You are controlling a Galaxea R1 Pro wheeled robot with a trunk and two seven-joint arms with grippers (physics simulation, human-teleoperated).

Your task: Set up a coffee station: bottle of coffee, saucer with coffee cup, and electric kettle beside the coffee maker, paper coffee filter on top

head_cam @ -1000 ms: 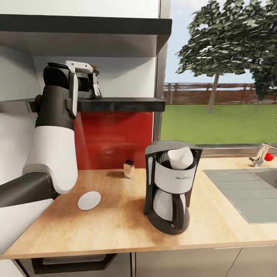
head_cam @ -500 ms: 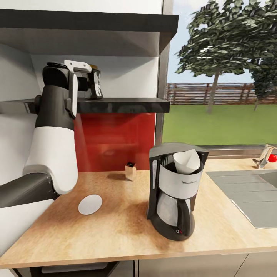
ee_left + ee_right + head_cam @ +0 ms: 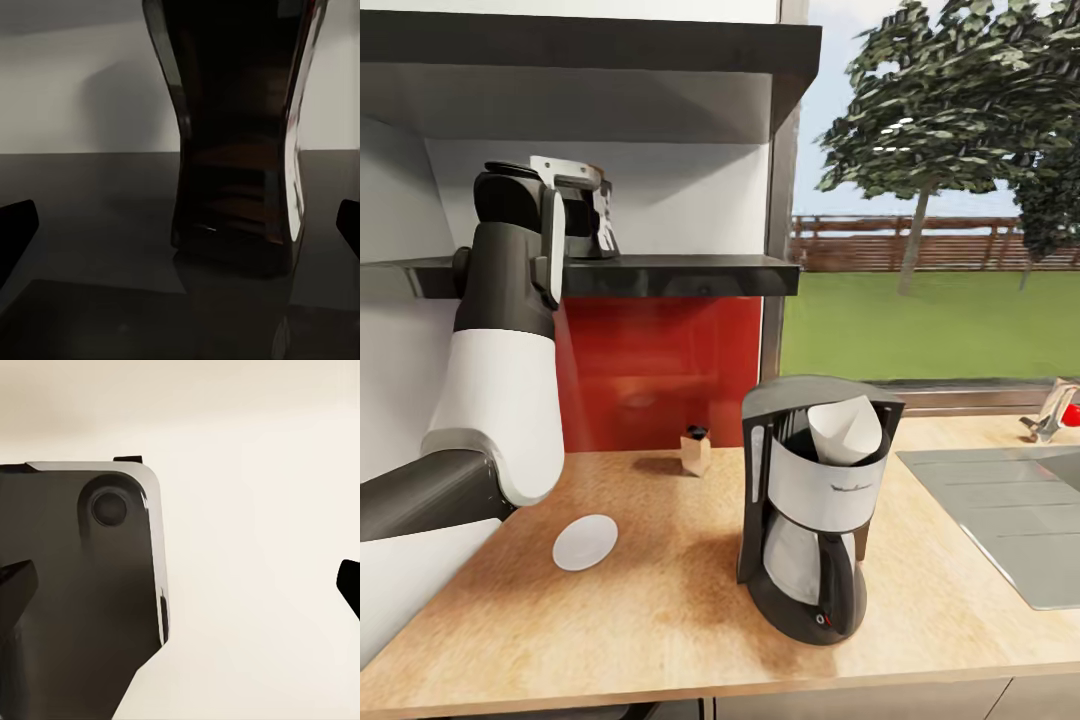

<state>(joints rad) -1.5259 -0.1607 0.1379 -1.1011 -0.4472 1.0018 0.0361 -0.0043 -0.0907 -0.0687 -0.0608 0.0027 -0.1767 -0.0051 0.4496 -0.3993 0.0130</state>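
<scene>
Dark glass of the bottle of coffee [image 3: 236, 150] stands on the black kitchen shelf [image 3: 680, 272] between the spread fingers of the left gripper [image 3: 598, 215], untouched, while the coffee maker [image 3: 815, 500] holds the paper filter [image 3: 847, 430] near the countertop [image 3: 660, 610] front edge.

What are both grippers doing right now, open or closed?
Left gripper: open, fingers apart either side of the coffee bottle on the shelf.
Right gripper: open, holding nothing.
</scene>
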